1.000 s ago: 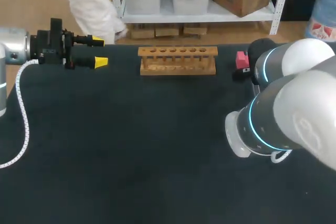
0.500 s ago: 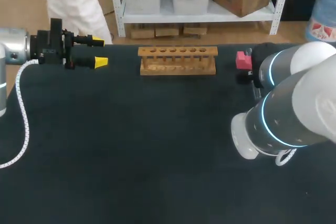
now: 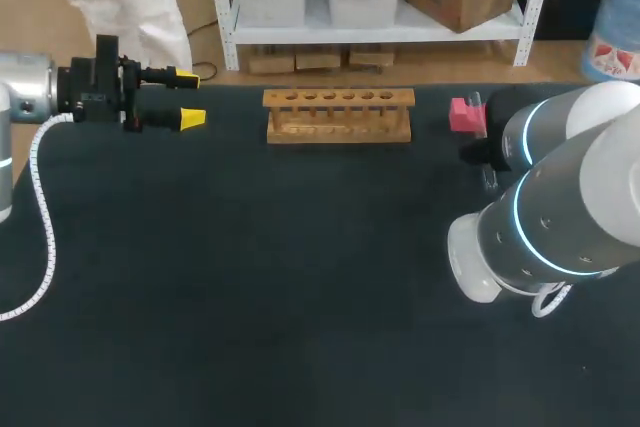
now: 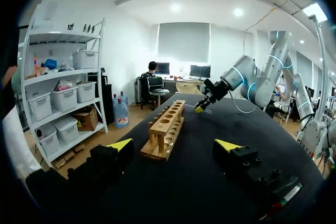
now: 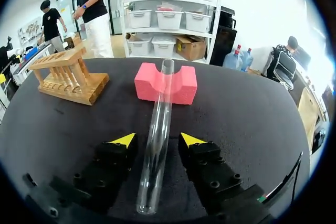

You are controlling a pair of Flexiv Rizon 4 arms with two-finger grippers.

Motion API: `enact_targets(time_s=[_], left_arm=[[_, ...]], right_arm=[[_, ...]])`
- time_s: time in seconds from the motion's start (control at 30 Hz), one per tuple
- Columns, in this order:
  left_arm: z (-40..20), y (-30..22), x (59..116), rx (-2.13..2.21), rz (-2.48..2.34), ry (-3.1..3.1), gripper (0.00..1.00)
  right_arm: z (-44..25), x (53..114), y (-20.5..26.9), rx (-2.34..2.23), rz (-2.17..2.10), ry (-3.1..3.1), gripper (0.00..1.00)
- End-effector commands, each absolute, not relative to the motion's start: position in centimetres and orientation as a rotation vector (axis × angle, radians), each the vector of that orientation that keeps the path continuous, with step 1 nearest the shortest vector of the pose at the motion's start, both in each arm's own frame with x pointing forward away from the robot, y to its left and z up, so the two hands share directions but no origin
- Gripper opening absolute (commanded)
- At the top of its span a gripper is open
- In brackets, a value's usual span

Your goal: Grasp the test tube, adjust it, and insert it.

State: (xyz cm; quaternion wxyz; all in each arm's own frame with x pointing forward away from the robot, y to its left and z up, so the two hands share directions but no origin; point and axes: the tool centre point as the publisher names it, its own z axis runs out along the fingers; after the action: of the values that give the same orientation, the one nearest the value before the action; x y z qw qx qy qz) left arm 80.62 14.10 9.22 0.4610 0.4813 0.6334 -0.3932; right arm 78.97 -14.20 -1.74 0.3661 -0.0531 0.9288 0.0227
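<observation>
Taking the black cloth-covered table in the head view as a dial, the left arm comes in at 9 o'clock with a white coiled cable hanging from it. The left gripper hovers at about 10 o'clock, pointing toward 3. Its yellow-tipped fingers are spread wide with nothing between them. From its own wrist camera the left gripper shows the same broad gap.

The light wooden test tube rack stands upright at 12 o'clock. Its top bar carries a single row of round holes, each showing open and dark. In the left wrist view the rack lies at the gripper's 12 o'clock, just ahead of the fingers.

The pink foam block with a U-shaped notch sits at about 1 o'clock, well apart from the rack. The silver right arm enters at 3 o'clock and folds over that corner, partly hiding its gripper from the head camera.

In the right wrist view the clear glass test tube runs lengthwise between the fingers of the right gripper. The tips stand narrowly apart, with a slim gap on each side of the glass, so they are not clamped on it. The tube's far end reaches the notch of the pink block at the gripper's 12 o'clock. The rack is at its 10 o'clock.
</observation>
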Motion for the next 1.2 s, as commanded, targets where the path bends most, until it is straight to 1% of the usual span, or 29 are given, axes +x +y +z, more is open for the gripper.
enact_targets(time_s=[0.03,0.13,0.23,0.3,0.33,0.4,0.43,0.5,0.53,0.9,1.2], left_arm=[[9.1,14.1,80.6,1.184,-0.967,1.555,1.00],[9.1,14.1,80.6,1.184,-0.967,1.555,1.00],[9.1,14.1,80.6,1.184,-0.967,1.555,1.00],[9.1,14.1,80.6,1.184,-0.967,1.555,1.00],[9.1,14.1,80.6,1.184,-0.967,1.555,1.00],[9.1,14.1,80.6,1.184,-0.967,1.555,1.00],[9.1,14.1,80.6,1.184,-0.967,1.555,1.00],[9.1,14.1,80.6,1.184,-0.967,1.555,1.00],[9.1,14.1,80.6,1.184,-0.967,1.555,1.00],[9.1,14.1,80.6,1.184,-0.967,1.555,1.00],[9.1,14.1,80.6,1.184,-0.967,1.555,1.00]], right_arm=[[-1.7,79.0,-14.6,-0.148,0.088,2.391,0.48],[-1.7,79.0,-14.7,-0.148,0.086,2.395,0.41],[-1.8,78.9,-14.8,-0.148,0.082,2.399,0.29],[-1.8,78.9,-14.8,-0.146,0.080,2.401,0.27],[-1.8,78.9,-14.8,-0.145,0.080,2.402,0.23],[-1.8,78.9,-14.8,-0.145,0.078,2.404,0.18],[-1.8,78.9,-14.8,-0.145,0.077,2.406,0.12],[-1.8,78.9,-14.8,-0.143,0.073,2.408,0.03],[-1.9,78.9,-14.8,-0.142,0.071,2.409,0.00],[-1.5,78.5,-14.7,-0.101,0.048,2.419,0.00],[1.9,77.4,-14.4,-0.061,0.019,2.386,0.00]])
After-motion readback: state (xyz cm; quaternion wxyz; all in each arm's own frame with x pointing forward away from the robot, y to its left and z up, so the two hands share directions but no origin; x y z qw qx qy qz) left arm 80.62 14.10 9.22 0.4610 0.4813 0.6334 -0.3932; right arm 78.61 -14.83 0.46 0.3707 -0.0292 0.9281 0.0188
